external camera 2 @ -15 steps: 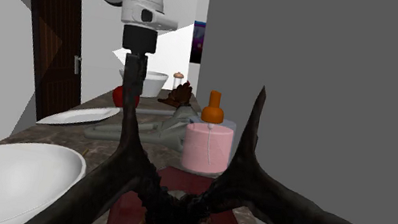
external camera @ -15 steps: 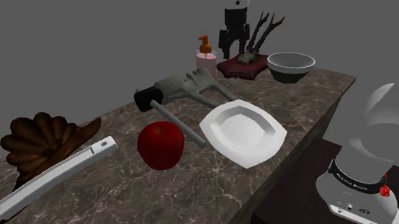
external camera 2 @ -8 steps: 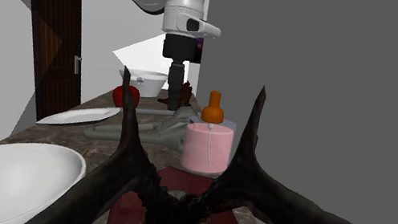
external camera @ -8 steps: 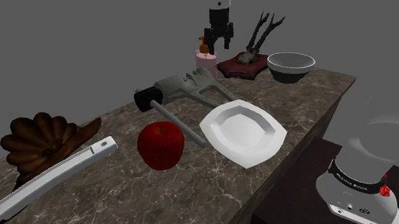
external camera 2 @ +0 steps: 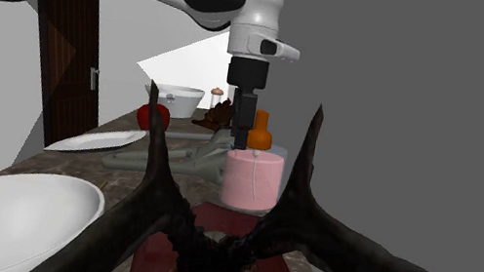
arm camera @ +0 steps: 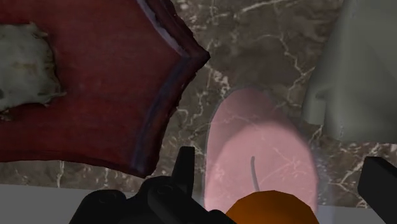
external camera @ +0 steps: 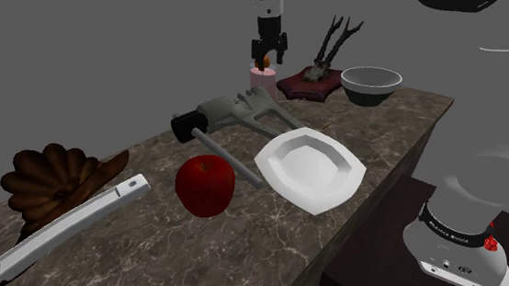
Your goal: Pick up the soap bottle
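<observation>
While my gripper [external camera: 271, 61] hangs over the pink soap bottle [external camera 2: 252, 179] at the counter's [external camera: 159, 255] far end beside the red tray [arm camera: 95, 95], 2 fingers [arm camera: 184, 168] spread astride its orange cap [arm camera: 273, 207], I judge the approach needs a straight descent, then closing.

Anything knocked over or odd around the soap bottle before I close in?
Nothing stands out. The soap bottle stands upright on the counter, nothing spilled, and the open pincer flanks its orange pump.

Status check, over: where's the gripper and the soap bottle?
Gripper open over the soap bottle, orange pump between its fingers, not clasped. Branch ornament on red base close beside, not touching.
</observation>
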